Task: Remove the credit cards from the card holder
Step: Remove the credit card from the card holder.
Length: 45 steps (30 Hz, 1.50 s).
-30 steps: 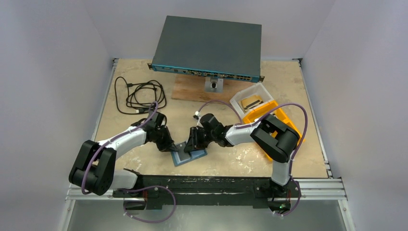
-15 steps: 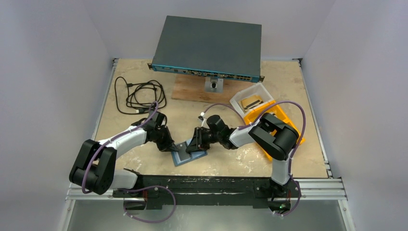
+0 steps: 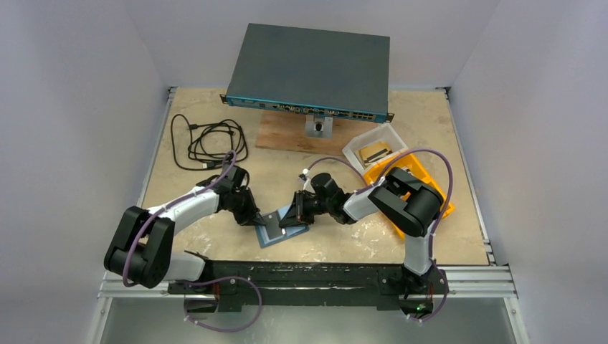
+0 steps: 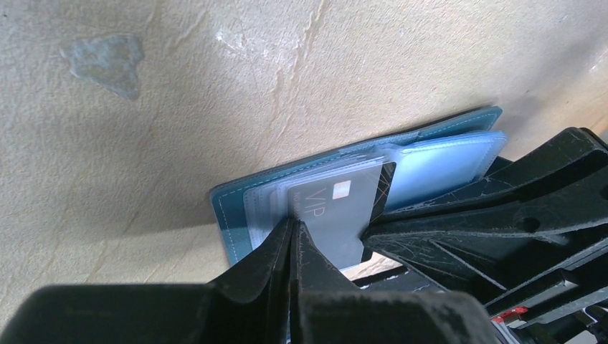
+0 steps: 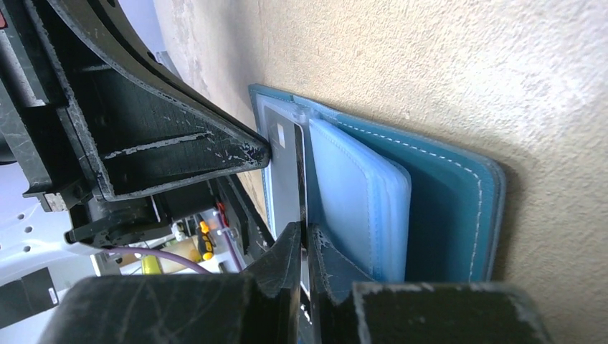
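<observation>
**Both claws meet at the open card holder**

The card holder (image 3: 275, 236) lies open on the table (image 3: 430, 115), close to the near edge and between the two arms. The left gripper (image 3: 258, 219) is closed, with its tips down on the holder's left side. The right gripper (image 3: 291, 215) is clamped on the edge of a grey credit card (image 4: 335, 204).

Well behind them, a grey network switch (image 3: 312, 64) stands tilted on a mount over a wooden board (image 3: 279, 136). A black cable (image 3: 208, 140) is coiled at back left. At right, a clear tub (image 3: 387, 132) holding flat tan-and-dark items sits against an orange bin (image 3: 374, 175), which the right arm largely covers.

From above, the two grippers hide only part of the holder. The left wrist view shows the card marked "VIP", partway out of a clear pocket. The left tips press together at its corner (whether they pinch any plastic cannot be told). The right wrist view shows the right fingers pinching the card's edge. Beside them is a stack of pale sleeves, and the teal cover lies flat on the table.
</observation>
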{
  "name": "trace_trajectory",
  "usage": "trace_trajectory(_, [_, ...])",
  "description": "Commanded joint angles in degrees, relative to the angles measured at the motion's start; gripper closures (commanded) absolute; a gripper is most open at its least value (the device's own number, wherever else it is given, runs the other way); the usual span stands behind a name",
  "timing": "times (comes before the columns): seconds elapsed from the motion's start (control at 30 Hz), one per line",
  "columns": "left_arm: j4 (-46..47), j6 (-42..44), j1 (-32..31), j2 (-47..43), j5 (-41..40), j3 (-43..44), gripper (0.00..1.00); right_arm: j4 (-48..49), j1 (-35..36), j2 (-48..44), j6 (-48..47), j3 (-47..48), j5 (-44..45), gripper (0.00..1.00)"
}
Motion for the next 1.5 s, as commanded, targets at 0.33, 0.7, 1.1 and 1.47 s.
trace_trajectory(0.33, [-4.3, 1.7, -0.7, 2.1, -6.2, 1.0, 1.00, -2.3, -0.9, -4.7, -1.4, -1.8, 4.3, 1.00])
trace_trajectory(0.7, [-6.0, 3.5, -0.7, 1.3, -7.5, 2.2, 1.00, -7.6, -0.9, -6.3, -4.4, -1.3, 7.6, 1.00])
trace_trajectory(1.1, [-6.0, 4.9, -0.7, 2.2, -6.5, 3.6, 1.00, -14.6, -1.0, -8.9, -8.1, -0.6, 12.6, 1.00])
trace_trajectory(1.47, [-5.3, 5.9, -1.1, -0.8, -3.7, 5.3, 1.00, -13.2, -0.9, -8.3, -7.1, -1.0, 13.0, 1.00])
